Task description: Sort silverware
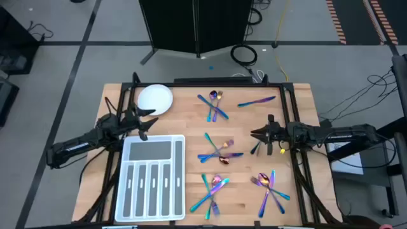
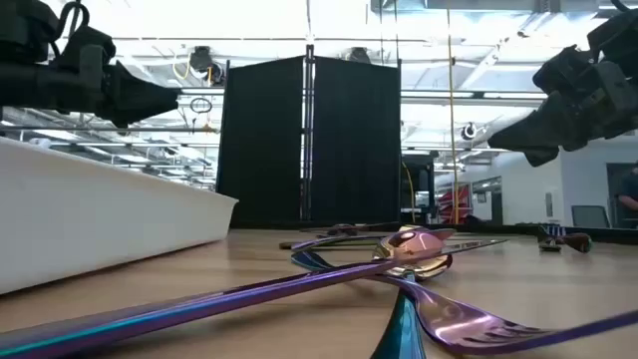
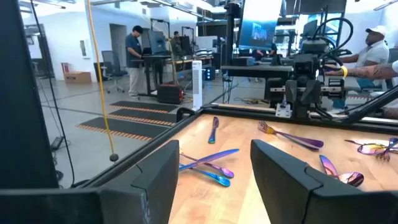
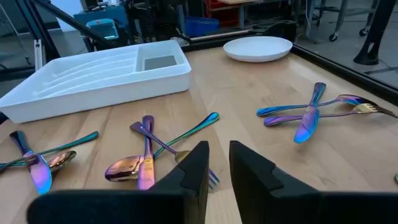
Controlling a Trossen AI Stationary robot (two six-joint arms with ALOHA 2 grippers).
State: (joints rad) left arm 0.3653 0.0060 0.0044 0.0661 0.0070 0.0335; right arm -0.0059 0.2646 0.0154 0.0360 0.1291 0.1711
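Note:
The iridescent silverware lies in several crossed heaps on the wooden table: a far heap (image 1: 214, 105), one knife (image 1: 257, 101), a middle heap (image 1: 220, 151), and two near heaps (image 1: 213, 191) (image 1: 270, 187). My left gripper (image 1: 151, 121) hovers open between the white plate and the tray, its fingers wide apart (image 3: 214, 152). My right gripper (image 1: 254, 135) hovers right of the middle heap (image 4: 146, 158), narrowly open (image 4: 219, 149) with nothing between its fingers. A teal piece (image 1: 256, 148) lies just below it.
The translucent white compartment tray (image 1: 152, 178) sits at the near left, with the round white plate (image 1: 155, 100) at the far left. Bare wood shows between the heaps. Black frame rails run along the table's edges. People stand in the room beyond the table.

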